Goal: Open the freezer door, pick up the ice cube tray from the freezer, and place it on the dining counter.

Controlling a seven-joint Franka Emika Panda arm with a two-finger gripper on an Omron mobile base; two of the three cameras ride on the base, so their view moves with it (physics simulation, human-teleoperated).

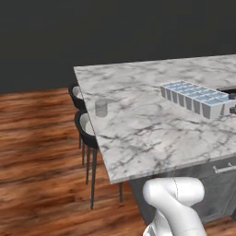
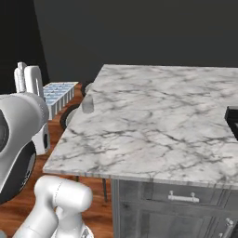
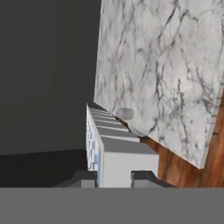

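Observation:
My gripper (image 3: 114, 177) is shut on the ice cube tray (image 3: 114, 146), a pale-blue and white grid of small cells, gripped at one short end. The tray (image 2: 58, 95) hangs in the air, level, short of the near edge of the dining counter (image 2: 153, 121), touching nothing. In the left base view the tray (image 1: 195, 96) overlaps the white marble slab (image 1: 138, 124), with the gripper (image 1: 232, 107) at the right edge of the picture. The freezer door is out of view.
A clear glass tumbler (image 1: 101, 108) stands near the counter's left edge, well beyond the tray. Dark stools (image 1: 85, 126) sit tucked under that edge over the wooden floor. A black inset (image 2: 231, 118) lies at the slab's far right. Grey drawers (image 2: 183, 204) front the base.

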